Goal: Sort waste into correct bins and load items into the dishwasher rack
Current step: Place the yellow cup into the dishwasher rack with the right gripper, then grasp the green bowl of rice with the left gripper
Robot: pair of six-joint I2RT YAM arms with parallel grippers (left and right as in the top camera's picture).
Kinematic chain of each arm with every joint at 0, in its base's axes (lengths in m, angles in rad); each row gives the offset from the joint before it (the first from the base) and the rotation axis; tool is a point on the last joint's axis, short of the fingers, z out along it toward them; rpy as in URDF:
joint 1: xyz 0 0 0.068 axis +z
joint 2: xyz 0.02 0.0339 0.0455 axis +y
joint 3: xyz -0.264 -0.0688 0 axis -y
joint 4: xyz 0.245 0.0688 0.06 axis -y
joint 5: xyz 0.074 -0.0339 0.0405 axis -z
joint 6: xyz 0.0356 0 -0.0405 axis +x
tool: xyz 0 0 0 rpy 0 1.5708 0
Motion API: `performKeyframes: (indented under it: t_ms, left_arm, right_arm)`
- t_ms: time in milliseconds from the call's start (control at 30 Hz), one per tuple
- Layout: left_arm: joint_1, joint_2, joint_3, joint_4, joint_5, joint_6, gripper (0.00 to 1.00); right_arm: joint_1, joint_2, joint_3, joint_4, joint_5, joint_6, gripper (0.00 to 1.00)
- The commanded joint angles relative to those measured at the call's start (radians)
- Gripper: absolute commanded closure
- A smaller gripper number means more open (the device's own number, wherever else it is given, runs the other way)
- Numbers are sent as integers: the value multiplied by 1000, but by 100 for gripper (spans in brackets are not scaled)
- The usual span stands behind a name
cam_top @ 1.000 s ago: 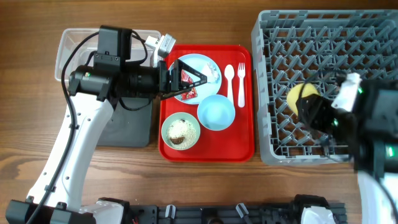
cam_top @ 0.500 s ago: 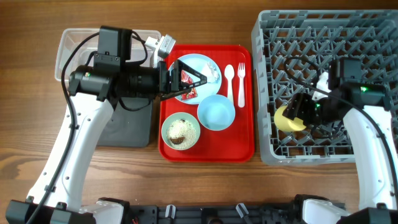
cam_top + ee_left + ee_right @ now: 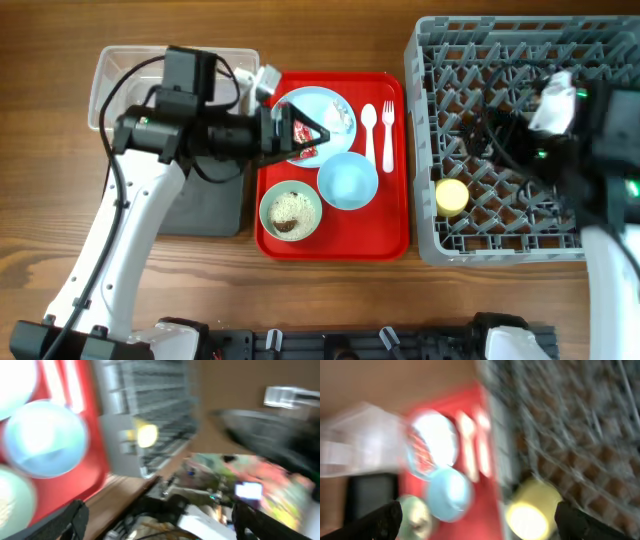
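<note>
1. One yellow cup [image 3: 451, 197] sits in the dishwasher rack [image 3: 520, 50], near its left wall. The right gripper [image 3: 477, 510] is spread wide and empty.
2. The left gripper [image 3: 308, 132] is spread above one plate [image 3: 338, 102] bearing the red wrapper [image 3: 303, 150].
3. The red tray [image 3: 392, 232] also holds two bowls, a light blue bowl [image 3: 347, 181] just beside a pale green bowl [image 3: 291, 212], plus one spoon [image 3: 368, 135] and one fork [image 3: 388, 135]. Its right corner is bare.

Overhead: fixed, straight down, far enough to take in the whole worktop [image 3: 330, 300], red tray [image 3: 385, 230] centre, rack [image 3: 421, 150] right. Left wrist: close, blurred, rolled sideways, faces across the tray toward the rack. Right wrist: blurred, above the rack, faces back toward the tray. All three share blue bowl [image 3: 347, 181], yellow cup [image 3: 451, 197], tray-rack edge
</note>
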Motion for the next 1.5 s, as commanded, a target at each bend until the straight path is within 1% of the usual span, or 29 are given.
performKeyframes:
  t_ms: [0, 100, 233, 267, 333, 467, 567, 667, 833, 967, 1033, 1100, 1167, 1267, 1333, 1367, 1467]
  left_arm:
    - [-105, -2, 3, -94, -471, -42, 13]
    - [-206, 5, -2, -134, -688, -90, 16]
    - [-389, 53, -21, -132, -944, -132, 18]
    - [-444, 78, -26, -135, -1002, -132, 20]
    - [-526, 132, -39, -144, -1056, -137, 28]
    - [-613, 225, -64, -139, -1093, -197, 36]
    - [-623, 277, -73, -113, -1094, -225, 41]
    - [-623, 314, -84, -73, -1095, -225, 42]
    - [-623, 370, -98, -53, -1091, -212, 51]
    - [-623, 385, -144, -12, -1087, -198, 57]
    - [-622, 385, -169, 11, -1088, -198, 62]
    - [-620, 385, -176, 22, -1088, -198, 70]
    - [-620, 385, -176, 36, -1088, -198, 81]
    - [-620, 385, -176, 57, -1088, -198, 91]
    - [-620, 385, -181, 72, -1088, -198, 93]
    - [-620, 385, -185, 79, -1088, -198, 96]
    - [-620, 385, -214, 97, -1088, -202, 96]
  right_arm:
    - [-3, -97, 22, 67, -165, -8, 1]
    - [-3, -136, 22, 90, -163, 14, 1]
    - [-3, -150, 22, 88, -164, 36, 1]
    - [-3, -146, 22, 83, -163, 35, 0]
    - [-3, -138, 22, 69, -163, 35, 0]
    - [-3, -123, 22, 43, -163, 31, 1]
    - [-3, -118, 22, 37, -154, 32, 1]
    - [-3, -118, 22, 39, -140, 32, 1]
    - [-3, -118, 22, 37, -125, 31, 1]
    - [-3, -118, 22, 37, -125, 32, 1]
    - [-3, -118, 22, 37, -125, 32, 0]
    - [-3, -118, 22, 37, -125, 32, 1]
    - [-3, -118, 22, 37, -125, 32, 1]
    - [-3, -118, 22, 37, -125, 32, 0]
    - [-3, -118, 22, 37, -125, 32, 0]
    - [-3, -118, 22, 37, -125, 32, 1]
    - [-3, -118, 22, 37, -125, 32, 1]
